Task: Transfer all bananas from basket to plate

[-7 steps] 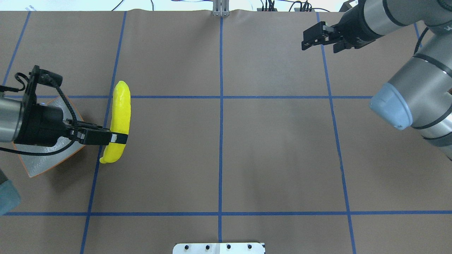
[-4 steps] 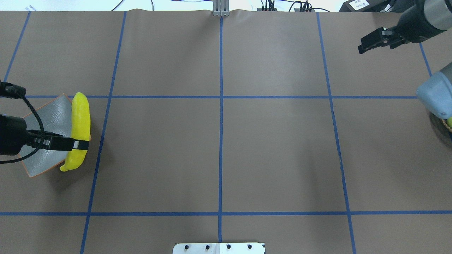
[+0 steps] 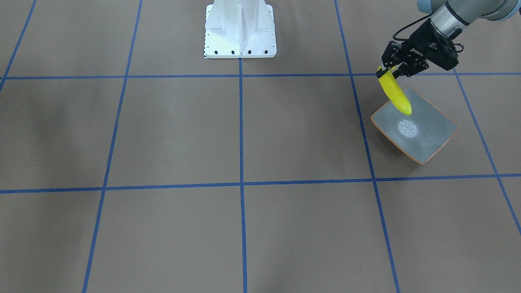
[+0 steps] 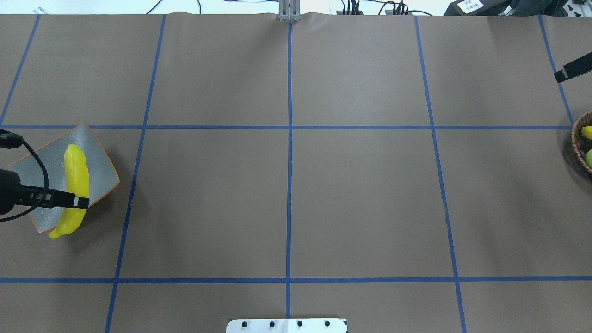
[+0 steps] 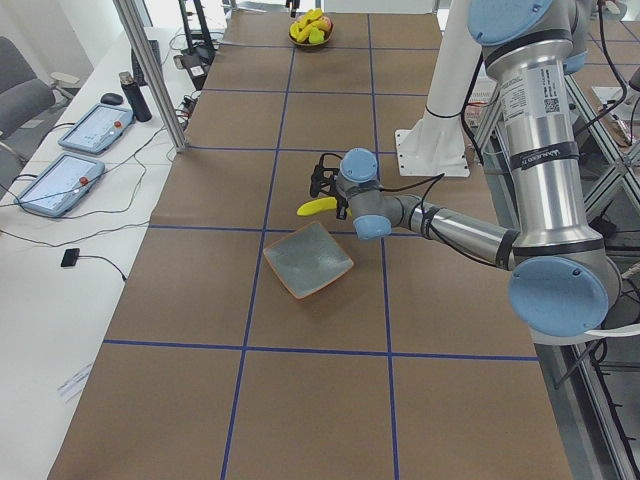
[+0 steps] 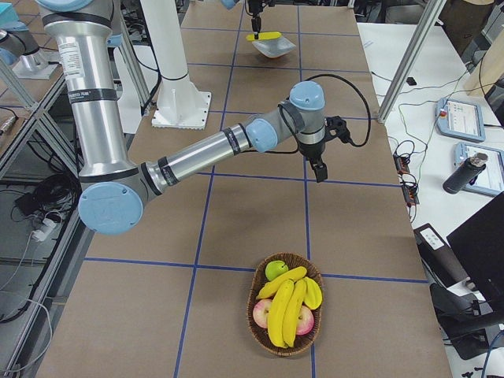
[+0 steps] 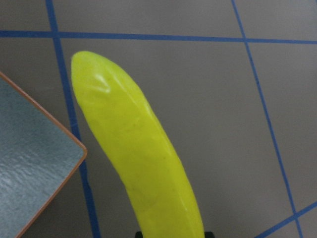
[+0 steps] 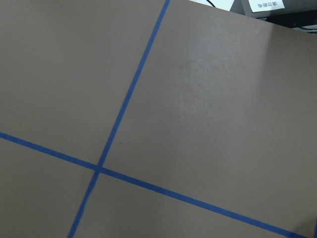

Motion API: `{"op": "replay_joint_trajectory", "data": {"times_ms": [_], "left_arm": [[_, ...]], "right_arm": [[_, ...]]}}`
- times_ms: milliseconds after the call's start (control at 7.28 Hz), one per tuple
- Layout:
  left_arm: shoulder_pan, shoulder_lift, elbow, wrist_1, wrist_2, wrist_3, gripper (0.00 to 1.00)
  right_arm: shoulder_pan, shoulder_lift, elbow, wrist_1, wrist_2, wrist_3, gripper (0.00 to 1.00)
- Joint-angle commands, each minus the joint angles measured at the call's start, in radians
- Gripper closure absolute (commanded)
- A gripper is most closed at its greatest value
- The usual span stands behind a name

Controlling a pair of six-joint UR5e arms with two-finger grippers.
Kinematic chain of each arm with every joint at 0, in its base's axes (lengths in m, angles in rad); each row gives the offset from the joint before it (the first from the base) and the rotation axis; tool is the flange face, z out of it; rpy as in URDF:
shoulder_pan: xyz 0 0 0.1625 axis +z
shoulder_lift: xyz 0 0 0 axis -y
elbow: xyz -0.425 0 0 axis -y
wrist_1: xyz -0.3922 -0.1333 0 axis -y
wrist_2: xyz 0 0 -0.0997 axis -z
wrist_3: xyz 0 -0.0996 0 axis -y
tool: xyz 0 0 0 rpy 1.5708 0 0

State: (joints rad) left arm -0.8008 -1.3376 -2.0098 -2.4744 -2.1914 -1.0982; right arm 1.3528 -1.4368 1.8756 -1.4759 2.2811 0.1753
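My left gripper (image 4: 81, 202) is shut on a yellow banana (image 4: 76, 180) and holds it above the grey-green plate (image 4: 99, 155), which has an orange rim and nothing lying on it. The front-facing view shows the same gripper (image 3: 388, 72), banana (image 3: 398, 97) and plate (image 3: 431, 134). In the left wrist view the banana (image 7: 138, 158) fills the middle with the plate's corner (image 7: 29, 168) beside it. Other bananas (image 6: 285, 311) lie in a wicker basket (image 6: 253, 303). My right gripper (image 6: 316, 169) hangs over bare table short of the basket; it is open.
The basket (image 4: 575, 138) sits at the table's far right edge and also holds apples (image 6: 276, 270). The white robot base (image 3: 240, 28) stands at the middle of the near side. Blue tape lines cross the brown table.
My left gripper has carried the banana further left, from the plate's right edge to over the plate. My right arm has swung right, almost out of the overhead view.
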Motion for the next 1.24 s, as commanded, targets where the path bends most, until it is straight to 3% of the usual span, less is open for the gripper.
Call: {"op": "replay_joint_trajectory", "data": {"times_ms": [0,412,686,961,1098], "left_arm": [[0.002,-0.024,0.022,0.108,0.044,0.000,1.00],[-0.040,-0.119,0.171,0.140,0.088,0.004,1.00],[-0.058,-0.126,0.230,0.140,0.090,0.095,1.00],[-0.058,-0.130,0.230,0.137,0.091,0.142,0.55],[-0.060,-0.133,0.229,0.135,0.113,0.168,0.01]], "right_arm": [[0.023,-0.013,-0.018,0.005,0.014,-0.031,0.00],[0.023,-0.011,-0.024,0.006,0.009,-0.031,0.00],[0.023,-0.010,-0.024,0.008,0.009,-0.031,0.00],[0.023,-0.013,-0.024,0.008,0.008,-0.031,0.00],[0.023,-0.014,-0.026,0.008,0.006,-0.033,0.00]]}}
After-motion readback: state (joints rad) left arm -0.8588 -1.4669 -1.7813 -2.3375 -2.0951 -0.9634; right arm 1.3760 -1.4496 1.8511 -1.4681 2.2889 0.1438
